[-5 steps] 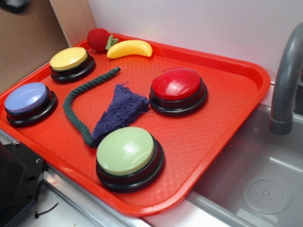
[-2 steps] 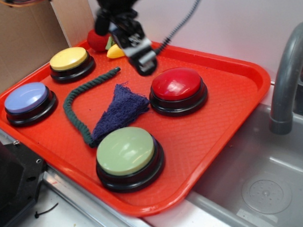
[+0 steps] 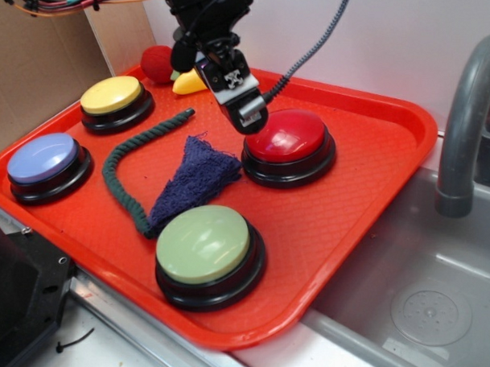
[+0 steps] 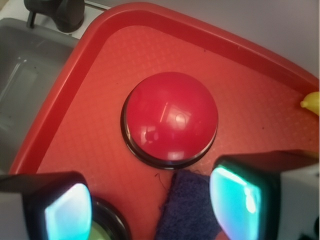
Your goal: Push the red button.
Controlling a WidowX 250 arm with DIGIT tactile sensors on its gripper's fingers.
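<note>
Starting at the left of the exterior view: blue button sits on the tray's left side, w/ the yellow button behind it toward the back rim. Green rope curves betw. those two and the purple cloth, which lies mid-tray; the rope's lower end touches the cloth's front corner. Green button is at the front, just beside the cloth tip. At the back edge a strawberry toy and a banana are partly hidden by the arm.

Gripper hangs tilted over the tray, tip just at the upper-left edge of the red button; can't tell from this side whether it touches. Red button stands right of centre, near the cloth, apart from the other buttons.

Wrist view: red button fills the middle, fingers at the bottom corners, spread wide w/ nothing betw. them, both short of the dome. Cloth shows betw. the fingers, banana tip at the right edge.

Far right, exterior: grey faucet over a sink beside the tray.
</note>
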